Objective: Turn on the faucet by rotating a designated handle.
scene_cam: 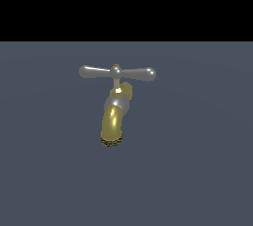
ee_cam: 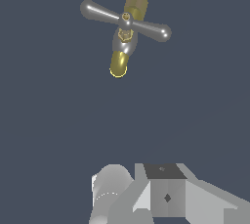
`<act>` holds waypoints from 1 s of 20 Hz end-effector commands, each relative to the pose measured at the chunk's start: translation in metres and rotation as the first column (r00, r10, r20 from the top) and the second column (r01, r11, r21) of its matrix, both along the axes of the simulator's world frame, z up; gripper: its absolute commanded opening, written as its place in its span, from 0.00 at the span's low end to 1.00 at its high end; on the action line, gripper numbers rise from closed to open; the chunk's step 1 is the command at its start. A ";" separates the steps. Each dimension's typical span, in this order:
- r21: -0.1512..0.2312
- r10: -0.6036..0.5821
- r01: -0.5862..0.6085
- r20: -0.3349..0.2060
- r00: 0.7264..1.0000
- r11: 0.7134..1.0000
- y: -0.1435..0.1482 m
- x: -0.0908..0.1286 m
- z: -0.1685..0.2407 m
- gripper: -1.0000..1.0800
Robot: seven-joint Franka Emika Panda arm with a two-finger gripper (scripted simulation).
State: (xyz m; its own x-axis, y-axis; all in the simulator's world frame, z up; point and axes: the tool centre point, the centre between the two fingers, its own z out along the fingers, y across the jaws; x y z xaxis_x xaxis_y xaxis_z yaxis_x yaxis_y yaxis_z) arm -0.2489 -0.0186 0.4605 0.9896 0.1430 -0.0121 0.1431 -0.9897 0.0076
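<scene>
Wrist view is showing only the grey body of the gripper (ee_cam: 166, 196) at the frame's near edge: a boxy block with a dark top face and a small diamond mark, a pale cylinder sitting just beside it, and sloping grey housing spreading away on the other side. No fingertips are showing, so I cannot tell whether the jaws are standing open or closed. Nothing is being held that I can see, and the gripper is hanging well apart from the faucet, with bare slate-blue floor (ee_cam: 58, 120) lying between them.

Moving outward, the faucet (ee_cam: 119, 60) is sitting alone on that floor. Its brass-gold spout is curving down and away from a silver collar, and a short brass stub is poking out behind the collar. Across the top the handle (ee_cam: 97, 11) is lying as a slim glossy silver crossbar, its two bulbous ends reaching out to either side and a small brass pin glinting at its centre. Seen from the wrist, the bar is running on a slant.

From the exterior view, the faucet (scene_cam: 112, 121) is standing near the middle of the floor (scene_cam: 197, 170), its spout bending toward the camera and ending in a dark rough rim. The handle (scene_cam: 141, 74) is stretching almost level above it, one end pointing to the exterior view's left and the other to its right. The arm is not appearing in this view. Beyond the floor's far edge, everything is showing black.
</scene>
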 end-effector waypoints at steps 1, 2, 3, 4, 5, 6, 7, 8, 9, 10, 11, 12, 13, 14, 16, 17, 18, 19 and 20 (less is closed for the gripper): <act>0.000 0.050 -0.050 0.000 0.999 0.999 -0.006 0.004 -0.010 0.00; 0.001 0.073 -0.073 0.000 0.997 0.997 -0.008 0.006 -0.015 0.00; 0.001 0.097 -0.097 0.000 0.995 0.995 -0.011 0.008 -0.020 0.00; 0.001 0.121 -0.121 0.000 0.993 0.993 -0.013 0.010 -0.025 0.00; 0.001 0.145 -0.145 0.000 0.989 0.989 -0.016 0.013 -0.030 0.00; 0.001 0.170 -0.170 0.000 0.986 0.986 -0.018 0.015 -0.035 0.00; 0.002 0.194 -0.194 0.000 0.981 0.981 -0.020 0.018 -0.040 0.00; 0.002 0.218 -0.218 0.000 0.976 0.976 -0.023 0.020 -0.045 0.00; 0.002 0.242 -0.242 0.000 0.970 0.970 -0.025 0.023 -0.050 0.00; 0.002 0.265 -0.265 0.000 0.964 0.964 -0.027 0.026 -0.055 0.00; 0.002 0.289 -0.289 0.000 0.957 0.957 -0.030 0.028 -0.061 0.00; 0.002 0.313 -0.313 0.000 0.950 0.950 -0.032 0.031 -0.066 0.00; 0.003 0.336 -0.336 0.001 0.942 0.942 -0.034 0.034 -0.071 0.00; 0.003 0.359 -0.359 0.001 0.933 0.933 -0.036 0.037 -0.076 0.00; 0.003 0.405 -0.405 0.001 0.914 0.914 -0.039 0.043 -0.086 0.00; 0.003 0.427 -0.427 0.001 0.904 0.904 -0.041 0.046 -0.091 0.00; 0.003 0.449 -0.449 0.001 0.893 0.893 -0.043 0.049 -0.096 0.00; 0.003 0.471 -0.471 0.001 0.882 0.882 -0.044 0.052 -0.101 0.00; 0.003 0.493 -0.493 0.001 0.870 0.870 -0.046 0.056 -0.107 0.00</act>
